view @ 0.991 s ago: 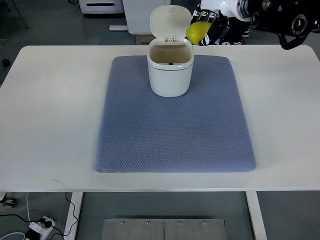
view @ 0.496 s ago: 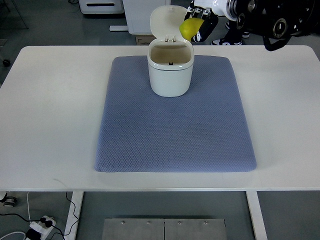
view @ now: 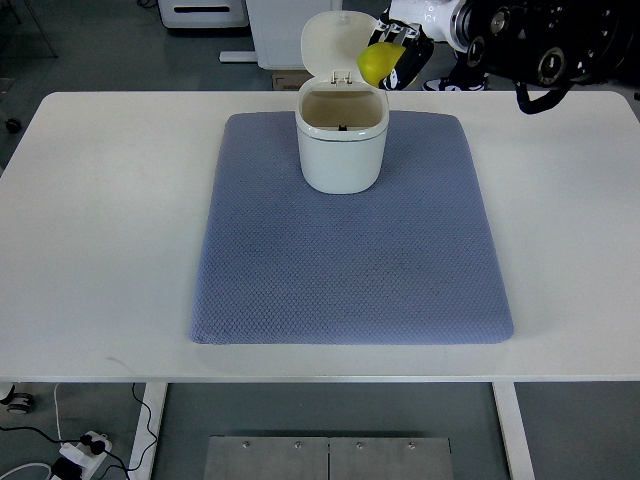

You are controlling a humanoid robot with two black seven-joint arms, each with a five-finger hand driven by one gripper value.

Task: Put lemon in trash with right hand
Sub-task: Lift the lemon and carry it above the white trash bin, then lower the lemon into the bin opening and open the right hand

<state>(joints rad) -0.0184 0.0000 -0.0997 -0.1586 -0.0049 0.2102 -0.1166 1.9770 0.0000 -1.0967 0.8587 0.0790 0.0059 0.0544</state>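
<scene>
The lemon [view: 377, 62] sits clamped in my right hand [view: 397, 55], held in the air at about one o'clock from the trash bin's [view: 341, 140] open mouth, just beside the raised lid [view: 335, 42]. My fingers are curled around it from the right. The bin stands toward twelve o'clock on the blue mat [view: 345, 240], which lies on the white table [view: 100, 220]. If I let go here, I judge the lemon could strike the rim or lid and bounce off behind the table. The lid could also be knocked shut by my knuckles. I count one lemon, one bin, one mat.
</scene>
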